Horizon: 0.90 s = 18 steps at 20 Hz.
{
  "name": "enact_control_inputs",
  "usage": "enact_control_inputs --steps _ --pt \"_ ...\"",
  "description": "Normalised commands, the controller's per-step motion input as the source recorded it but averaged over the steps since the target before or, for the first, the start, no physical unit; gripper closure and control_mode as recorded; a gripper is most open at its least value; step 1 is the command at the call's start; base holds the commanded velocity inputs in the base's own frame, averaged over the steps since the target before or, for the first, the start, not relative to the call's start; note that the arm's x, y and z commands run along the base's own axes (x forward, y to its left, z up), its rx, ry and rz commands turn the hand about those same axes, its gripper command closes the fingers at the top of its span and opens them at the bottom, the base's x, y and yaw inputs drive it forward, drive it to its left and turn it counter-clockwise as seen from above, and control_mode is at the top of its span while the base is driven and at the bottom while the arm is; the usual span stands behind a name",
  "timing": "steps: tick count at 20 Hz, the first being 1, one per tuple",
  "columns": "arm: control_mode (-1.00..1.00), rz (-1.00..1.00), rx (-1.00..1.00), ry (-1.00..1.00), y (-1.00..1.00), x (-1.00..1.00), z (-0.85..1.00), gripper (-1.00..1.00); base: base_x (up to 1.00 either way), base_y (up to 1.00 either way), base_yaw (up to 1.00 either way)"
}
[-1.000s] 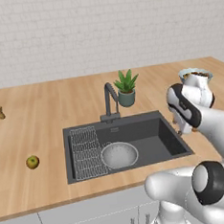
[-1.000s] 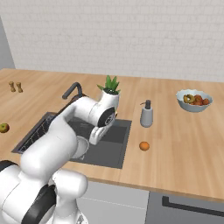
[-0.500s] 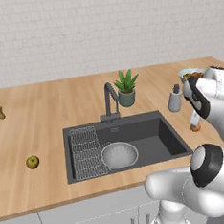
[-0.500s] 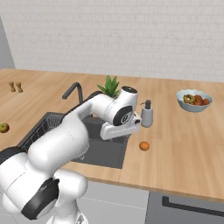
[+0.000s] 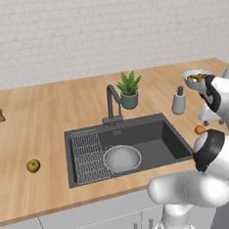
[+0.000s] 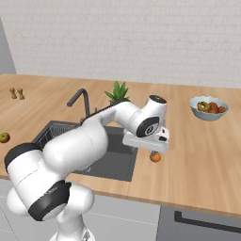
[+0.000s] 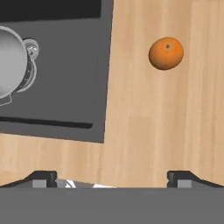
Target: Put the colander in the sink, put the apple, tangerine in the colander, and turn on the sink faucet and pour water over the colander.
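Since a second ago the arm has swung from over the sink (image 5: 178,143) to the counter (image 7: 144,122) at its right. The gripper (image 7: 111,177), jaws spread wide and empty, hangs above one tangerine (image 7: 166,53), upper right in hand view. One colander (image 5: 122,158) sits mid-sink; one apple (image 5: 33,166) lies far left.

Glossy white arm (image 6: 80,141), dark joints
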Motion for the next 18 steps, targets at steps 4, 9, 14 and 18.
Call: enact_control_inputs --steps 4,9,14,18 --pt "-1.00 -0.22 0.00 0.00 0.00 0.00 -0.17 -1.00 0.00 0.00 0.00" --pt "-1.00 -0.14 0.00 0.00 0.06 0.12 -0.13 -1.00 0.00 0.00 0.00" --pt "-1.00 -0.01 -0.01 -0.02 0.05 0.37 -0.28 -1.00 0.00 0.00 0.00" --pt "-1.00 0.00 0.00 0.00 0.00 0.29 -0.35 -1.00 0.00 0.00 0.00"
